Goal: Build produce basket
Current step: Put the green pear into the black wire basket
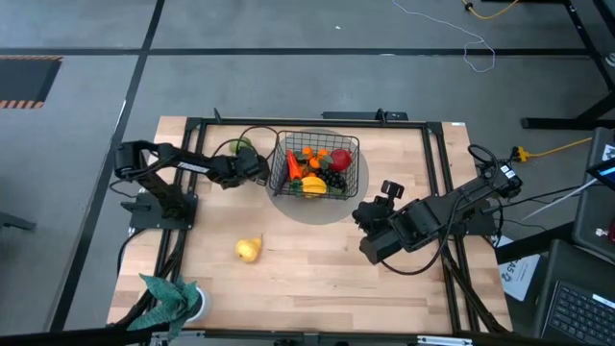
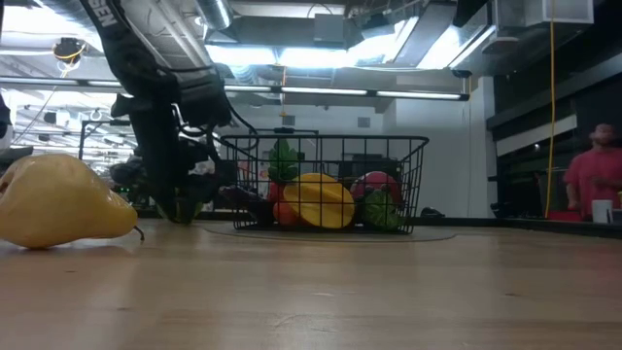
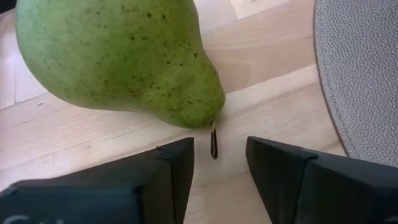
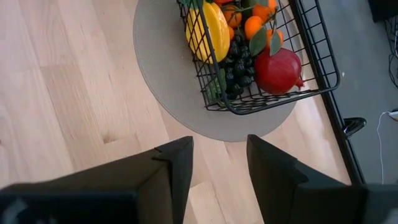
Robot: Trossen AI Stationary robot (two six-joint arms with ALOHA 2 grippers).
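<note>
The black wire basket [image 1: 315,165] stands on a round grey mat [image 1: 317,210] at the table's far middle. It holds oranges, a carrot, a red round fruit, dark grapes and a yellow fruit, seen in the right wrist view [image 4: 261,50] and the low view [image 2: 326,190]. A green pear [image 1: 240,147] lies on the wood left of the basket. My left gripper [image 1: 254,167] is open just beside it; in the left wrist view the pear [image 3: 118,56] fills the far part and its stem [image 3: 213,140] points into the gap between my fingers [image 3: 219,152], untouched. A yellow pear [image 1: 249,249] lies on its side nearer the front. My right gripper [image 1: 365,213] is open and empty right of the mat.
A teal leafy plant [image 1: 173,298] stands at the near left corner. A black frame [image 1: 317,120] runs along the table's edges. Bare wood lies between the yellow pear and my right arm. A person in red [image 2: 595,180] shows in the room beyond the table.
</note>
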